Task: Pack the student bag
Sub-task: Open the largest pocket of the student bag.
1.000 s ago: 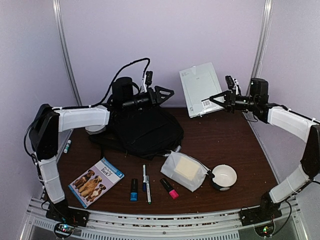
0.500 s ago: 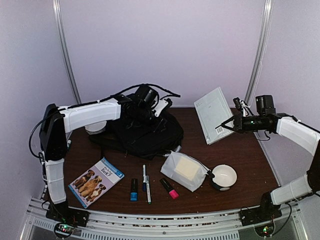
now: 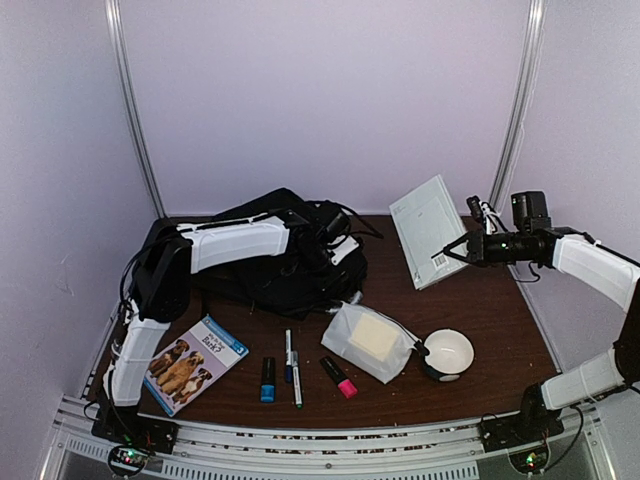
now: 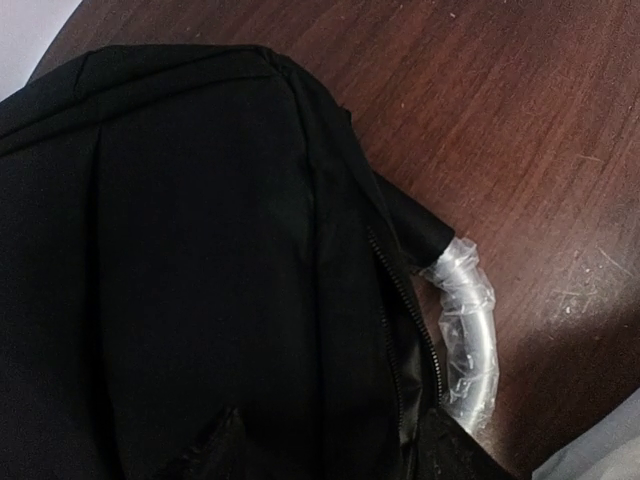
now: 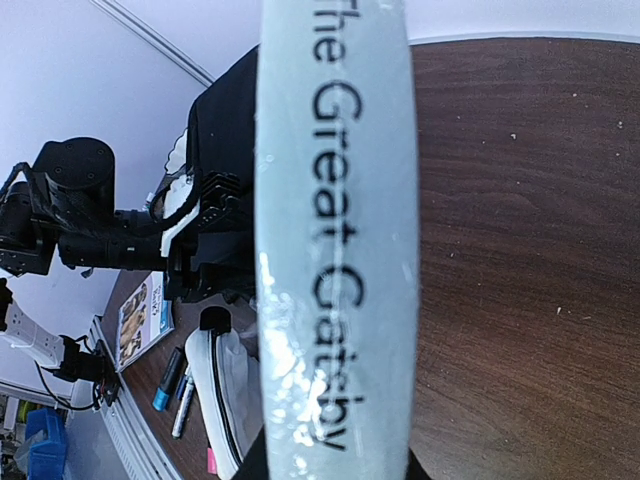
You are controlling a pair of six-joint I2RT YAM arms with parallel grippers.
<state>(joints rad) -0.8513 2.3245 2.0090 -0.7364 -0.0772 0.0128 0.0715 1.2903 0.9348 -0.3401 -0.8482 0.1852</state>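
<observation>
Holding: right pincer clamped the book upright, aloft
Bag: lay back-left on counter, leftward of book
Left pincer: spread wide over bag, nearer it

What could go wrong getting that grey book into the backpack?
The right gripper pinches the grey book by one edge in mid-air, so it may swing or slip. The left arm lies across the backpack, so the arms could collide. No held-open mouth shows, so the book may snag.
</observation>
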